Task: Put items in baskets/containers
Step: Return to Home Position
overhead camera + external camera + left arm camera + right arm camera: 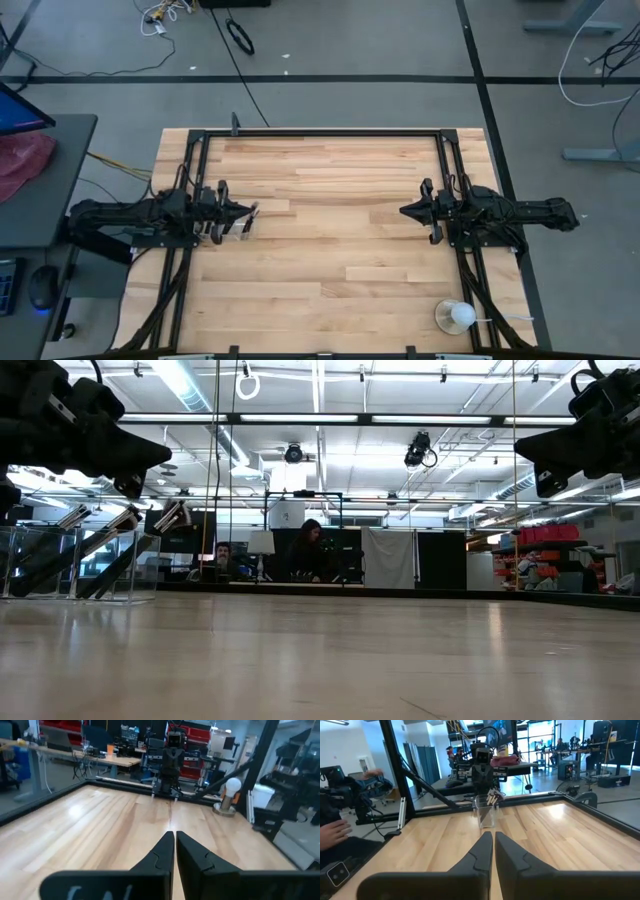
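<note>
Closest up, one clear holder (486, 817) sits on the desk's (330, 250) left side, brushes (493, 796) leaning inside, too bunched to count. Left gripper (250, 210) hangs just above it, fingers pinched together. Right gripper (403, 211) opposite, same pinch. One white bulb lamp near the right corner.

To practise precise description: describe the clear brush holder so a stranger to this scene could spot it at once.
On the wooden table, go to the left arm's side, by its shut claw. There stands a clear plastic holder with dark-handled makeup brushes leaning out of its top. Unlike the opaque white bulb lamp on the right arm's side, it is see-through.
</note>
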